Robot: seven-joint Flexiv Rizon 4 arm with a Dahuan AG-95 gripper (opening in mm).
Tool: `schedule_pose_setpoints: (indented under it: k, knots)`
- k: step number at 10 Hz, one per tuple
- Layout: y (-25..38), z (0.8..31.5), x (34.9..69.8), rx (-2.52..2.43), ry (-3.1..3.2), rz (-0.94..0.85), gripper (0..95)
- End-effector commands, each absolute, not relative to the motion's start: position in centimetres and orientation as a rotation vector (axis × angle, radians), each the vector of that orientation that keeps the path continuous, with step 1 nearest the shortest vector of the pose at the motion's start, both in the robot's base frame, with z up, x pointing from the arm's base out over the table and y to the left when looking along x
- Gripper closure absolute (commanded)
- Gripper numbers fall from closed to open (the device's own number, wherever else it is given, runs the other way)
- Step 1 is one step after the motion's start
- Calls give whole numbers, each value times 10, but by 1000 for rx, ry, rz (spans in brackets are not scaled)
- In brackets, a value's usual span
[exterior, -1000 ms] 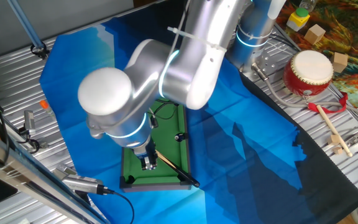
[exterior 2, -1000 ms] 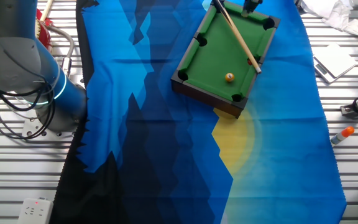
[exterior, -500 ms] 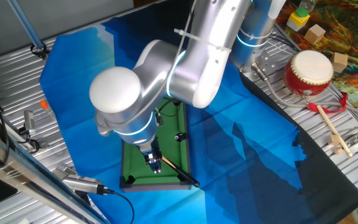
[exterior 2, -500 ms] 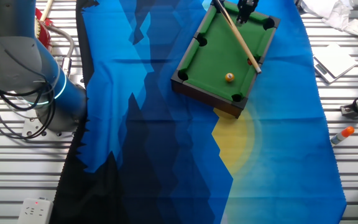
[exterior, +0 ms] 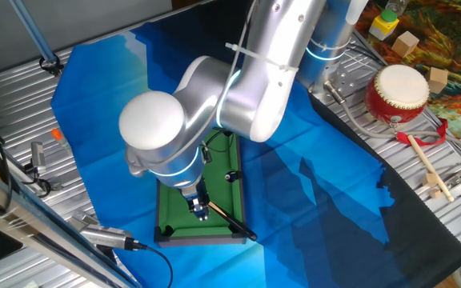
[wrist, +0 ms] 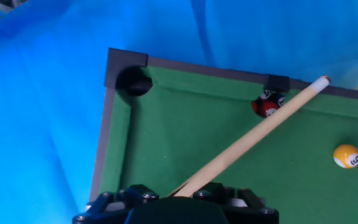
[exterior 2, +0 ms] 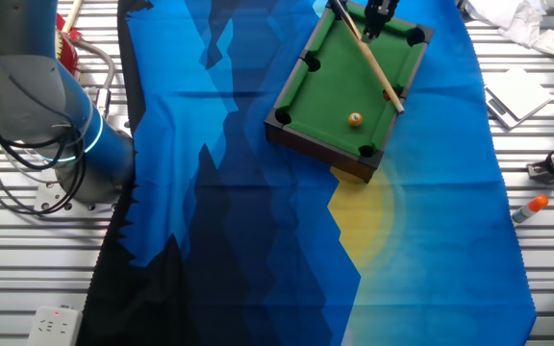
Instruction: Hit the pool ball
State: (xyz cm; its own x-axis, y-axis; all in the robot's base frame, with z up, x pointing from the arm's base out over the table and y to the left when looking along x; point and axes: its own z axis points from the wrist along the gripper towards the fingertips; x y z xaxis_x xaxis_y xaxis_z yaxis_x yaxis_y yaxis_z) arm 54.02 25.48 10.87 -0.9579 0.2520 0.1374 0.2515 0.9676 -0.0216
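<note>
One toy pool table (exterior 2: 339, 82) stood under the gripper (wrist: 185, 202), carrying at least three balls ahead of it: one orange pool ball (wrist: 347, 155), one red ball (wrist: 267, 106) and one dark ball; one wooden cue (wrist: 253, 134) lay across the felt

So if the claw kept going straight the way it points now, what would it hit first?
Most likely the cue stick lying just ahead of the claw, then the green felt of the toy pool table. Depth is unclear. The pool ball sits off to the side.

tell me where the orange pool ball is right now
In the hand view the pool ball sits on the green felt at far right, apart from the cue tip and the red ball by the rail pocket.
</note>
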Motion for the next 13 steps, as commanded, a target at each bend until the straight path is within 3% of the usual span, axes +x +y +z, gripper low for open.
schedule_pose_setpoints:
  k: [1,5,8,13]
  knots:
    - [253,104,541,-383,-2978,9,380]
    - [246,87,545,-384,-2985,21,380]
    - [240,76,547,-370,-2998,30,950]
    - [235,82,540,-325,-3011,77,950]
